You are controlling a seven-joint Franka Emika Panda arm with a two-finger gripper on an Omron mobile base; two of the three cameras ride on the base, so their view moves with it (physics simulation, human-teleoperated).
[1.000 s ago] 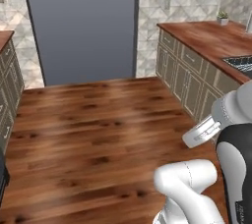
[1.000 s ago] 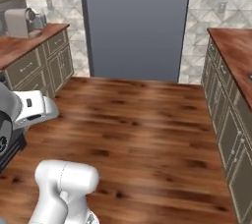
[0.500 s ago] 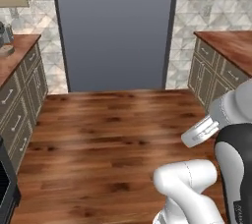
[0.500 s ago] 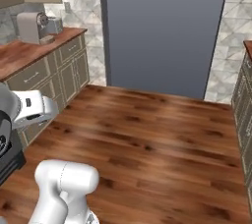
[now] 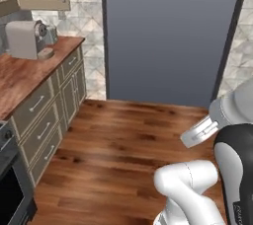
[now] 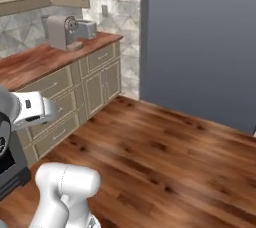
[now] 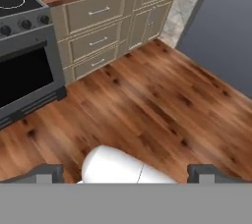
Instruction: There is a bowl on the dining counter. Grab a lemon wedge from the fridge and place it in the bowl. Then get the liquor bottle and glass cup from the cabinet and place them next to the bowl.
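Fridge [image 5: 168, 36] stood closed ahead, a grey slab beyond the wood floor [image 5: 123, 150]. Gripper [image 7: 125, 171] hung spread and empty above the floor. A coffee machine [image 5: 24, 39] sat on the counter [image 5: 20, 73].

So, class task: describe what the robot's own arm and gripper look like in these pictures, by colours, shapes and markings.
The arm is built of rounded, glossy white segments joined by a dark, almost black joint section with small pale lettering too small to read. A white tapered link carries a small dark mark. The gripper has two small dark grey, blocky finger tips.
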